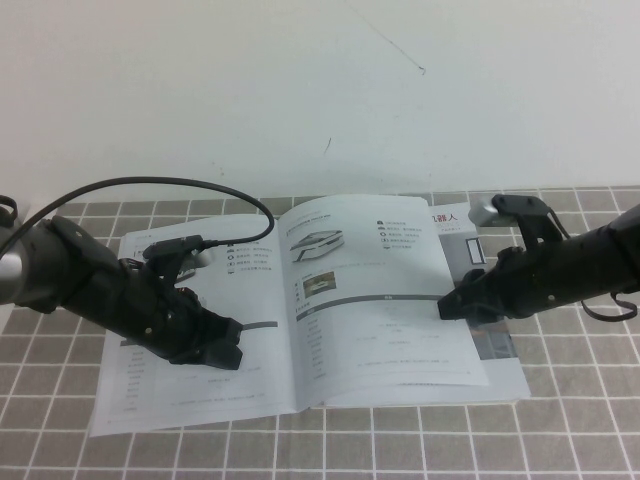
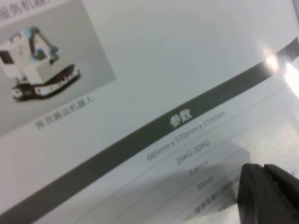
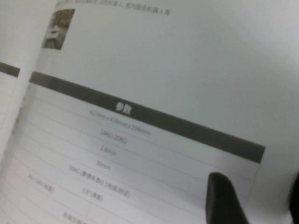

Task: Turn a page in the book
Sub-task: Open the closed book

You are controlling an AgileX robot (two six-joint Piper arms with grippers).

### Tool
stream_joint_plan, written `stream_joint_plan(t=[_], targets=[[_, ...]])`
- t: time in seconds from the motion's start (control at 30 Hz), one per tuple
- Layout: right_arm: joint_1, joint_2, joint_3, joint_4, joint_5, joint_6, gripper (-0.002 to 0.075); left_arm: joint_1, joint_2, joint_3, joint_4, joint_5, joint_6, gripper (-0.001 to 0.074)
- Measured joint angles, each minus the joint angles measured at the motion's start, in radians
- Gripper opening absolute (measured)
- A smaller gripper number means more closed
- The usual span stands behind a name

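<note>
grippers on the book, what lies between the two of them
In the high view, only open pages: between the left gripper and right gripper runs the book's centre fold and the page with its grey bar.

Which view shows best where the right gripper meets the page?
The high view: the right gripper sits at the outer edge of the page of the open book; the left gripper rests on the opposite page. The right wrist view shows only a dark fingertip over print; the left wrist view misses it.
</note>
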Motion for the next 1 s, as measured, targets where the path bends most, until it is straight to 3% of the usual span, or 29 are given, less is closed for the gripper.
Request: stream_joint_plan(t=[1.0], targets=[[0.0, -0.029, -0.089, 0.122, 0.129, -0.04, 0.0315, 0.0, 0.0, -0.002, 0.0, 0.0, 0.0, -0.0004]])
